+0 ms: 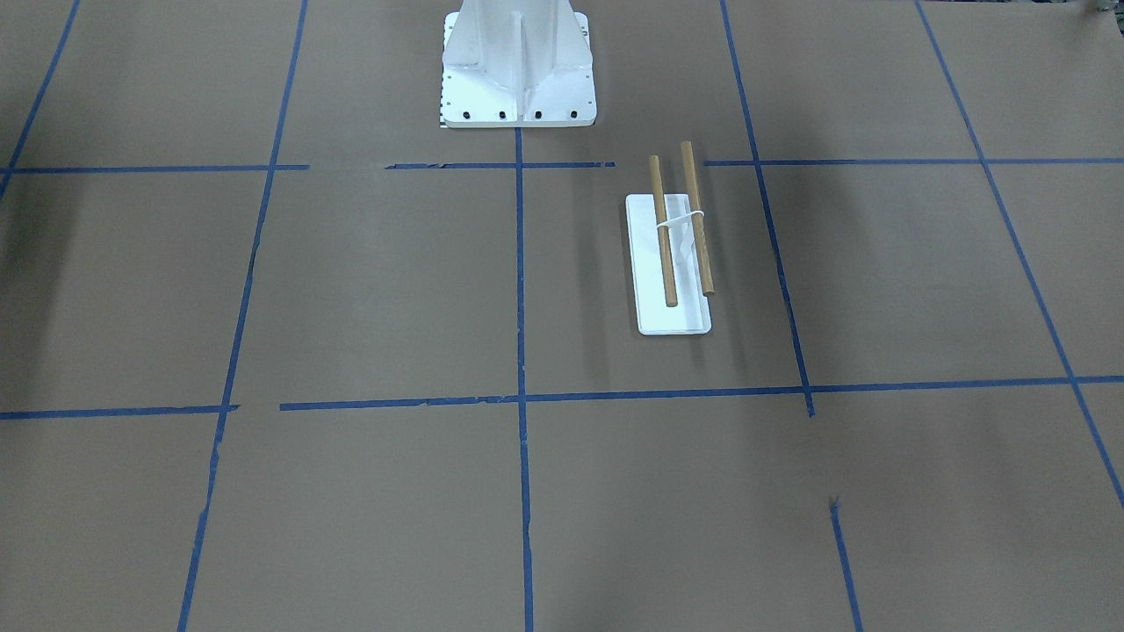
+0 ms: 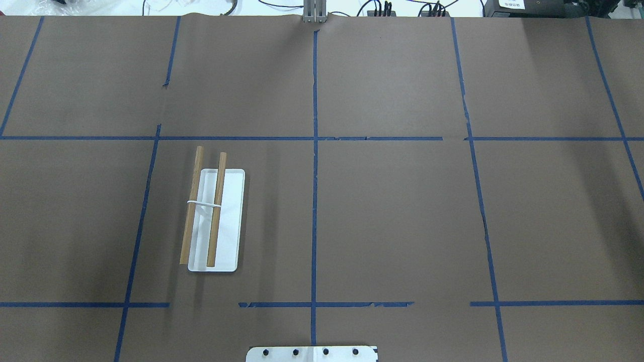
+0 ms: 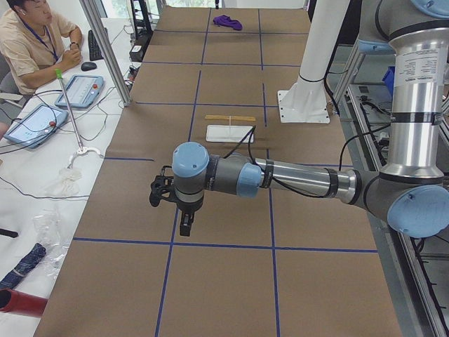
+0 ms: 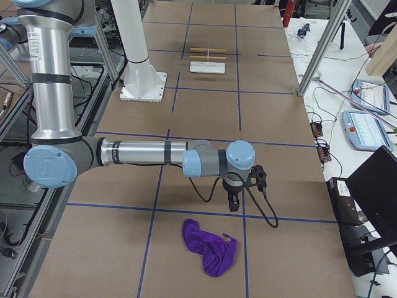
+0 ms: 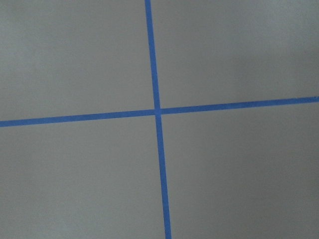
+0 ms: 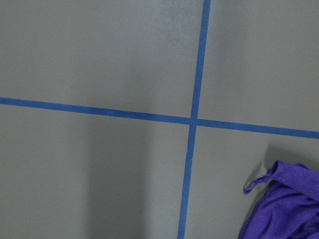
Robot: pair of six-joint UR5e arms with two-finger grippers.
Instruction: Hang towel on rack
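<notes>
The towel (image 4: 211,248) is a crumpled deep-purple cloth lying flat at the table's right end. Its loop tag (image 6: 255,183) shows in the right wrist view, and the towel also shows far off in the exterior left view (image 3: 227,22). The rack (image 1: 672,254) is a white tray base with two wooden bars, bare, on the robot's left of centre (image 2: 214,216). My right gripper (image 4: 233,203) points down above the table, just short of the towel. My left gripper (image 3: 185,228) hangs over the table's left end, far from the rack. I cannot tell whether either is open or shut.
The white robot pedestal (image 1: 518,70) stands at the table's robot-side edge. Blue tape lines (image 2: 314,151) grid the brown table cover. An operator (image 3: 31,42) sits beside the table's far side with control pendants (image 3: 78,90). A metal post (image 4: 322,56) stands by that edge.
</notes>
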